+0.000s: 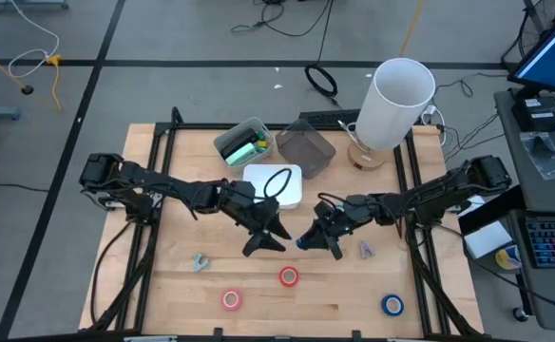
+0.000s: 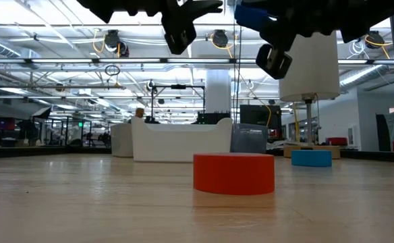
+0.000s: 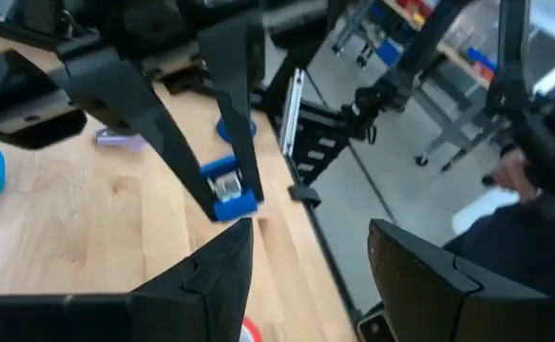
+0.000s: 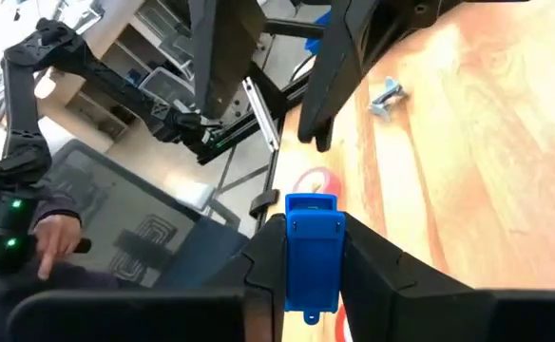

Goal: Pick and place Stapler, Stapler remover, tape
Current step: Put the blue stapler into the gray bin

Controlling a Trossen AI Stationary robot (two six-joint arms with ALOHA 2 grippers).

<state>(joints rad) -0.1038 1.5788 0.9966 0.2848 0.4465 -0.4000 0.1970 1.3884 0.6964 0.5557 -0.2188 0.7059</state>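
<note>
My right gripper hangs above the table's middle, shut on a small blue stapler. My left gripper faces it from the left, open and holding nothing; its wrist view shows the stapler just ahead of the spread fingers. Two grey stapler removers lie flat on the wood, one to the left and one to the right. A red tape roll, a pink one and a blue one lie flat near the near edge. My right gripper pinches the blue stapler between its two fingers, which press on its long sides. The stapler lies along the fingers, and its end sticks out past the tips. The fingers come from the table's right side. The stapler is lifted clear of the table.
A white tray sits behind the grippers. Farther back are a bin with green items, a dark bin and a tall white cylinder. A person's hand shows beyond the table.
</note>
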